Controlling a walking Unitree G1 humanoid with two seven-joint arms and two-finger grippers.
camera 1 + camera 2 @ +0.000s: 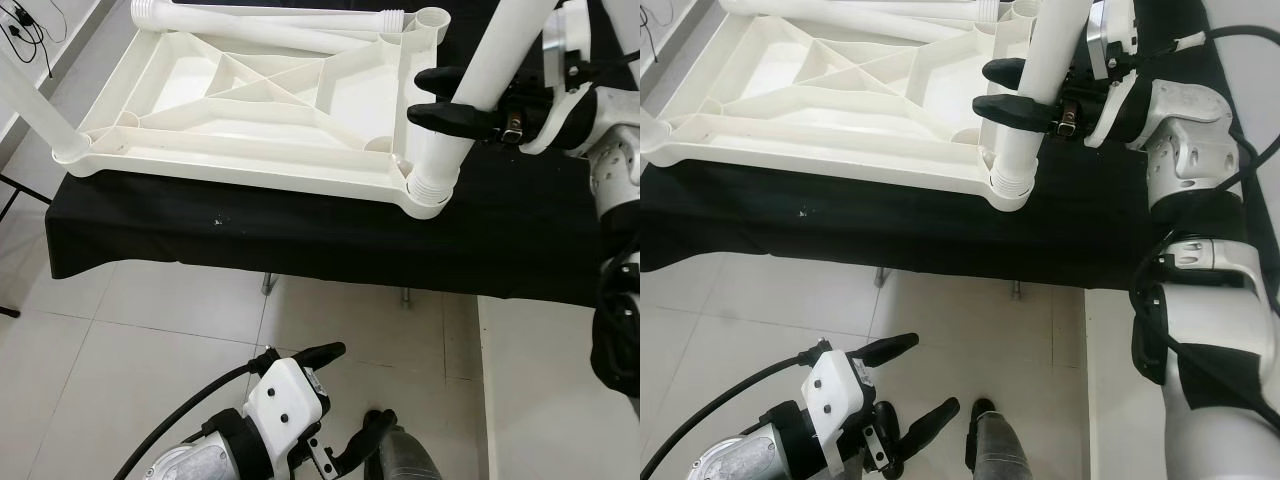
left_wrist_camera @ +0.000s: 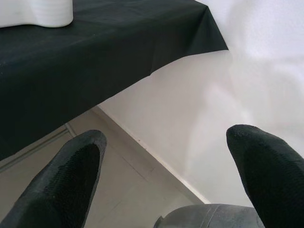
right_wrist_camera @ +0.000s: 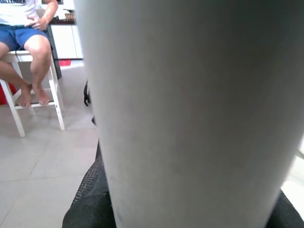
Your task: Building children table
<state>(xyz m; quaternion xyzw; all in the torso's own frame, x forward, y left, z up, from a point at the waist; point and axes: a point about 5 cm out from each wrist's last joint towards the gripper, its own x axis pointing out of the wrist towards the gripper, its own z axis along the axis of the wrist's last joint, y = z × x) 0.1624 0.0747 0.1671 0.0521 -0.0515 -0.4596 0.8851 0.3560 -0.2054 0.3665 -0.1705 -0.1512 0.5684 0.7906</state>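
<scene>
On the black worktop (image 1: 300, 235) lies the upturned tabletop (image 1: 250, 110); the right gripper (image 1: 450, 100) clamps a leg (image 1: 470, 90) into its near corner socket. Another leg (image 1: 40, 110) stands fitted; a loose leg (image 1: 270, 15) awaits. Left gripper (image 1: 340, 400) hangs spread, empty.

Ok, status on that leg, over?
Right gripper shut on leg, foot seated in tabletop corner socket. Left gripper open, idle in front of table. Spare leg behind.

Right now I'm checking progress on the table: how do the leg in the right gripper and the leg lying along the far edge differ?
The held leg stands tilted in a corner socket of the tabletop, clamped by the right gripper; the far leg lies flat and loose. Both are white tubes.
</scene>
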